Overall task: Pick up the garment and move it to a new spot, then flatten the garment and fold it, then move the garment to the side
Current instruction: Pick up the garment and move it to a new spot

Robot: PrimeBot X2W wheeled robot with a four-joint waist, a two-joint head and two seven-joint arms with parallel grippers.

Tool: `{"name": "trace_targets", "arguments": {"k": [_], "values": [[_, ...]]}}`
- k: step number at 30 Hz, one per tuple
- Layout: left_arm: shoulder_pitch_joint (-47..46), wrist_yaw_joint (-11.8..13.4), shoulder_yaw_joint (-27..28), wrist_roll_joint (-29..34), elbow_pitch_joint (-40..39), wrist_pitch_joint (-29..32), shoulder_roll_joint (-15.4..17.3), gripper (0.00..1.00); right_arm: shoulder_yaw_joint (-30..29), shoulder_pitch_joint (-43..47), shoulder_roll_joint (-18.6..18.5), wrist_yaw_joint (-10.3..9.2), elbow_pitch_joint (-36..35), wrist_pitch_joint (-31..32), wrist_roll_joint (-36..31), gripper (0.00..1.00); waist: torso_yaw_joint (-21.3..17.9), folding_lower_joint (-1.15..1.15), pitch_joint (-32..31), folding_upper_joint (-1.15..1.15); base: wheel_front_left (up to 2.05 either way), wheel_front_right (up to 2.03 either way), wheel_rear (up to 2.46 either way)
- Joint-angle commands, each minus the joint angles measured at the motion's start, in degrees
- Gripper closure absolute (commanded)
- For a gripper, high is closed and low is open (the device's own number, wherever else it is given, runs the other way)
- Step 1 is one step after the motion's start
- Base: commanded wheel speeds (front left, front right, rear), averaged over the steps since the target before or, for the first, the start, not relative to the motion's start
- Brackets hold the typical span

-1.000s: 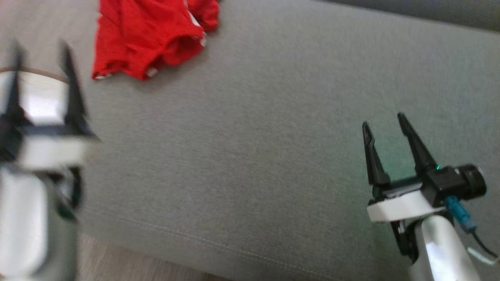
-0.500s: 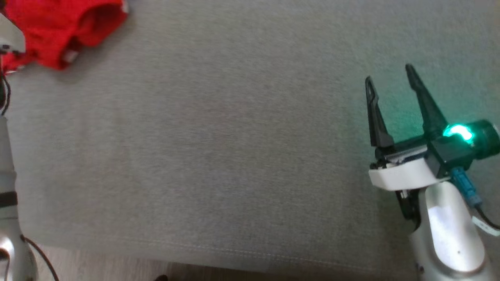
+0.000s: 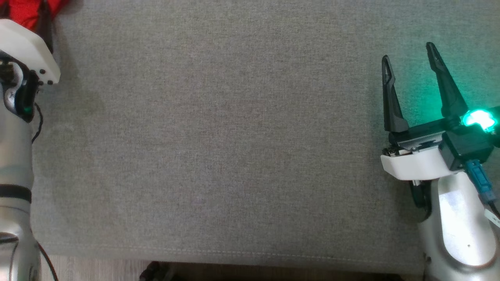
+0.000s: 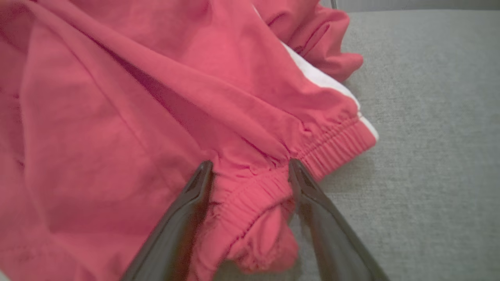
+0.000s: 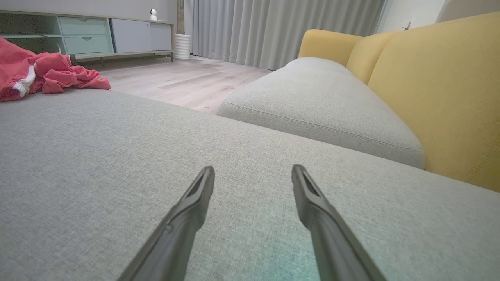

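Note:
The garment [image 4: 136,97] is red with a white side stripe and elastic hems, lying crumpled on the grey cushion [image 3: 234,136]. In the head view just a red scrap of the garment [image 3: 23,9] peeks out at the top left corner, above my left wrist. My left gripper [image 4: 250,168] is open, its two fingers straddling a bunched elastic hem, with fabric between them. My right gripper [image 3: 408,52] is open and holds nothing, hovering low over bare cushion at the right. From the right wrist view the garment [image 5: 43,76] lies far off to the left.
The cushion's front seam [image 3: 234,253] runs along the bottom, with floor below it. A second grey seat cushion [image 5: 320,101] and a yellow sofa back [image 5: 429,89] lie beyond my right gripper. Wooden floor [image 5: 175,78] and a low cabinet [image 5: 86,35] are further off.
The head camera has swung, sliding the garment to the view's top left corner. My left arm has reached forward onto the garment. A green light now glows on my right wrist.

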Motion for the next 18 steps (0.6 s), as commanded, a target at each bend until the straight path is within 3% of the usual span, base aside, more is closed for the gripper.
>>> {"name": "trace_targets", "arguments": {"k": [1, 9, 12, 13, 18], "values": [[-1.7, -0.2, 0.9, -0.1, -0.9, 0.0, 3.4, 0.00, 1.2, 0.5, -0.1, 0.43, -2.2, -0.6, -0.4, 0.00, 0.1, -0.01, 0.3, 0.00, 0.00, 0.00, 0.00], [-3.6, -0.3, -1.0, -2.0, 5.1, -0.7, 3.1, 0.00, 1.5, 0.9, -0.1, 0.43, -3.4, -0.2, -1.0, 0.00, 0.0, -0.01, 1.3, 0.00, 0.00, 0.00, 0.00], [-4.1, -0.3, -1.4, -3.1, 7.2, -0.4, 2.4, 0.90, 1.3, 1.1, -0.1, 0.43, -3.6, 0.0, -1.2, 0.00, 0.0, -0.01, 1.3, 0.00, 0.00, 0.00, 0.00], [-4.3, -0.3, -1.8, -3.6, 7.7, -0.3, 2.2, 1.00, 1.2, 1.1, -0.1, 0.43, -3.7, 0.1, -1.3, 0.00, 0.1, -0.01, 1.3, 0.00, 0.00, 0.00, 0.00], [-5.1, -0.3, -3.3, -5.4, 9.0, -1.0, 2.3, 1.00, 0.5, 1.2, -0.1, 0.43, -3.6, 0.1, -1.3, 0.00, 0.7, -0.01, 0.2, 0.00, 0.00, 0.00, 0.00]]}}
